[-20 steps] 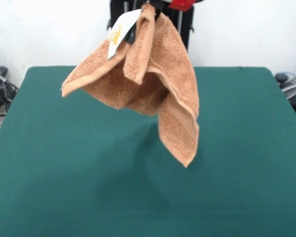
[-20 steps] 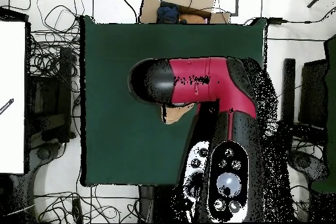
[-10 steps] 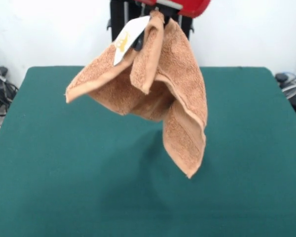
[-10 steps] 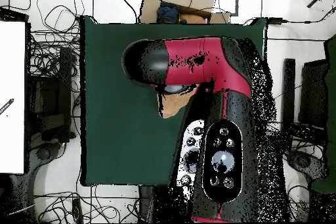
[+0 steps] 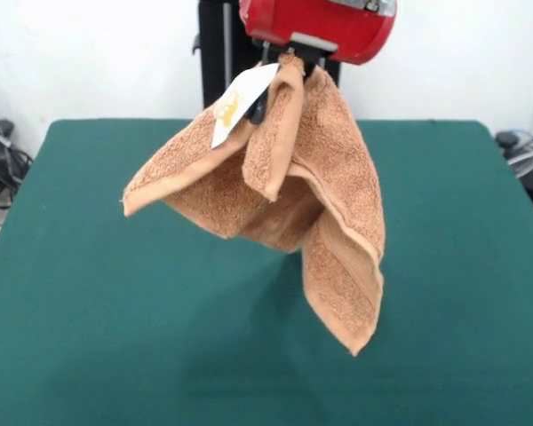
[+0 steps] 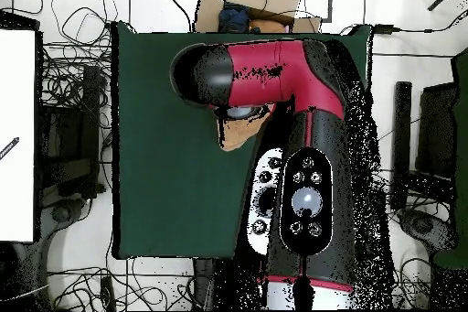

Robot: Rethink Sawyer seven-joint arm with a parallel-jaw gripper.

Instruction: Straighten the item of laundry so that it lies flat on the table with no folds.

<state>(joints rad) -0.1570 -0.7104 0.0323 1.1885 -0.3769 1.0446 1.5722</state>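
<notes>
The orange-tan terry towel (image 5: pixel 284 191) hangs bunched in the air above the green table (image 5: pixel 89 311). My gripper (image 5: pixel 289 60) is shut on its top fold, just under the red arm. A white tag with yellow print (image 5: pixel 234 105) sticks out at the upper left. One corner points left and a longer banded flap hangs down to the right, clear of the table. In the overhead view the red and black arm (image 6: pixel 274 75) hides nearly all of the towel; only a small tan patch (image 6: pixel 239 131) shows.
A cardboard box (image 6: pixel 251 11) sits past the table's far edge in the overhead view. Cables and dark equipment (image 6: pixel 69 144) lie on the floor along both sides. A white board (image 6: pixel 18 134) stands at the left.
The arm and the hanging towel have come toward the front camera and a little lower; the red arm now shows more at the top. The grip is unchanged.
</notes>
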